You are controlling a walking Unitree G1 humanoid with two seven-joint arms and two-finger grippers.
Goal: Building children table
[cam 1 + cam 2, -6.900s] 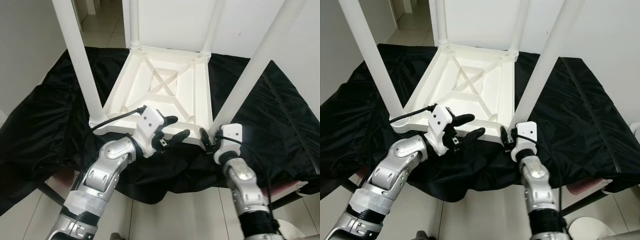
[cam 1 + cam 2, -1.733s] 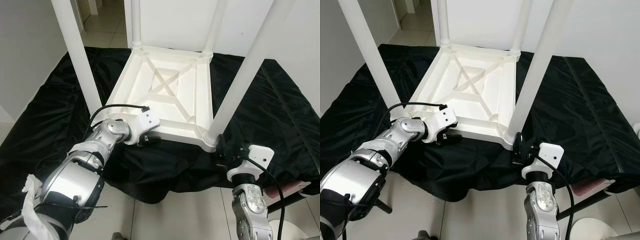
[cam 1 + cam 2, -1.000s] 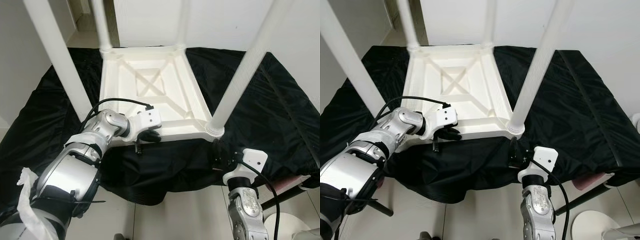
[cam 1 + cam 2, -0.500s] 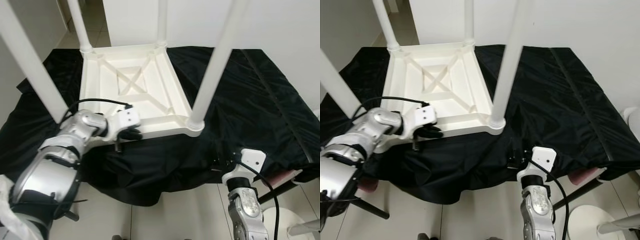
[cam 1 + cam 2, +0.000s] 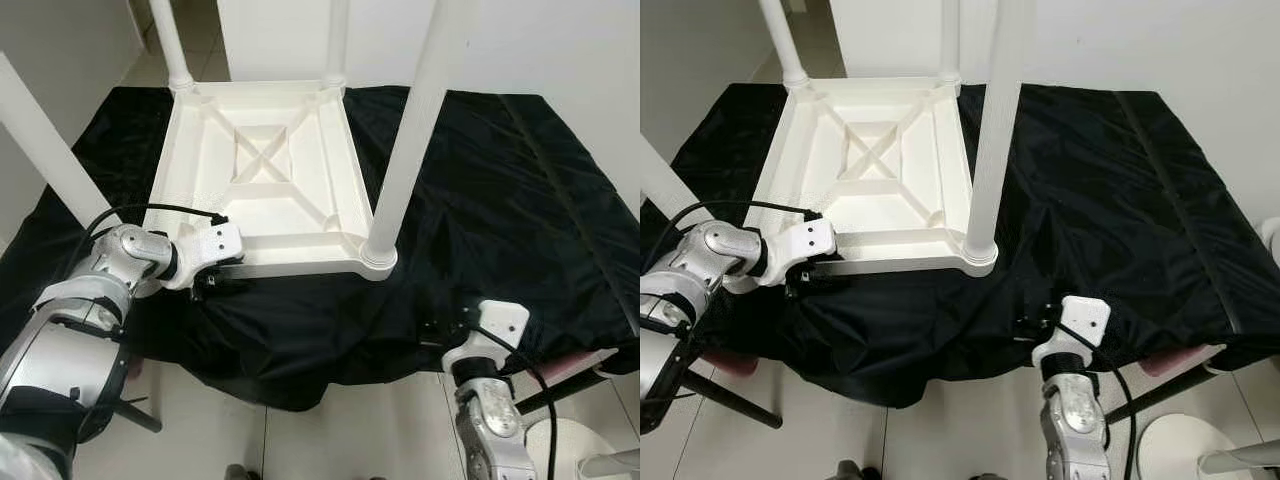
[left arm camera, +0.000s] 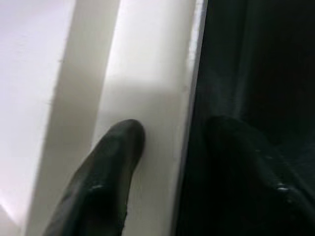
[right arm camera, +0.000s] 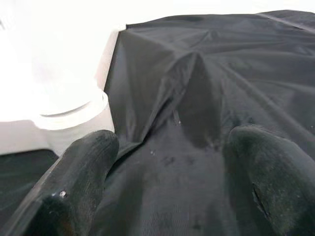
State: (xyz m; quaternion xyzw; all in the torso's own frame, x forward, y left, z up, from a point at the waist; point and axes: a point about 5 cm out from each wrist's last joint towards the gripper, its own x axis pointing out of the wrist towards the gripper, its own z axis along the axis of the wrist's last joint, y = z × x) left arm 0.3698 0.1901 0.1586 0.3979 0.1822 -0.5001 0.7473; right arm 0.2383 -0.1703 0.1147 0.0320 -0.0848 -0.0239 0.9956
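Pale tiled floor (image 5: 330, 440) and plain white walls here, with a counter draped in crinkly black cloth (image 5: 500, 200) taking up most of the head view. On it sits the white plastic children's table (image 5: 260, 180), flipped upside down so the ribbed underside with its X-brace faces up. All four round white legs (image 5: 410, 130) look seated in their corner sockets and stand upright, so I'd say the build is basically done; what's probably left is checking the legs are tight and flipping it onto its feet.

Left eye view: the left claw (image 5: 213, 283) is at the near edge of the upturned top, by the near-left corner, tucked right against the rim. The right claw (image 5: 437, 331) hangs off the counter's front edge, near the leg at the near-right corner but apart from it.

Right eye view: same layout, with a round white object on the floor (image 5: 1200, 445) at lower right, can't tell what it is.

Left wrist view: one black finger (image 6: 106, 182) lies flat on the white rim and the other finger sits on the dark cloth side, so the claw straddles the table edge. Whether it's actually pinching the rim, I can't tell.

Right wrist view: fingers (image 7: 78, 182) spread wide, nothing between them, just black cloth ahead and the base of a leg socket off to one side.
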